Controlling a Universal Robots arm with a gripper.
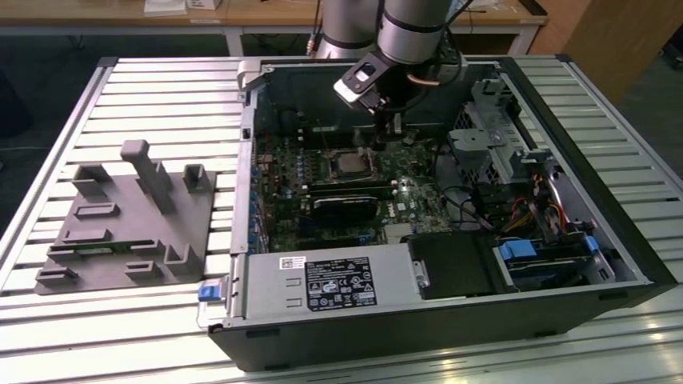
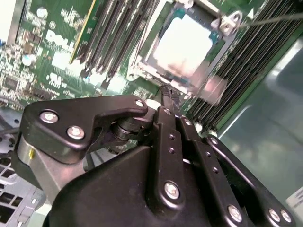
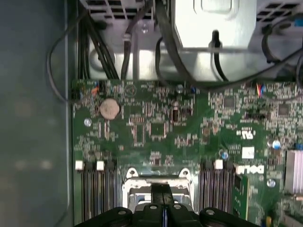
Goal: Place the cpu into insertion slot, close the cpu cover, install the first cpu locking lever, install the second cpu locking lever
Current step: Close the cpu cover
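Reaching down into an open computer case (image 1: 449,320) on a slatted metal table (image 1: 160,88): one arm, with the gripper (image 1: 393,126) hanging near the insertion slot (image 1: 332,164), at about one o'clock from it in the exterior view. In both wrist views, gripper fingers (image 2: 163,123) pressed together at the tips, with nothing to be seen between them. Tips close over the near edge of the slot; touching or not, cannot tell.

Already seated in the insertion slot: the cpu (image 2: 182,45), bright silver top facing up, square to the silvery rim. Lying around its edges, apparently flat, the cpu cover (image 2: 163,75). Running off from one corner of the slot, a thin wire lever (image 2: 274,18) — latched or free, cannot tell.

Flanking the slot, long dark memory slots (image 2: 113,28). Farther across the green board (image 3: 199,127) in the first wrist view, a round coin cell (image 3: 109,109) and some black cables (image 3: 165,38).

In the exterior view, at six o'clock from the insertion slot, a long black card (image 1: 344,206); beyond it in the same direction, a labelled metal box (image 1: 320,282). At nine o'clock from the case, well apart on the table — a grey plastic fixture (image 1: 128,216) with upright pegs.
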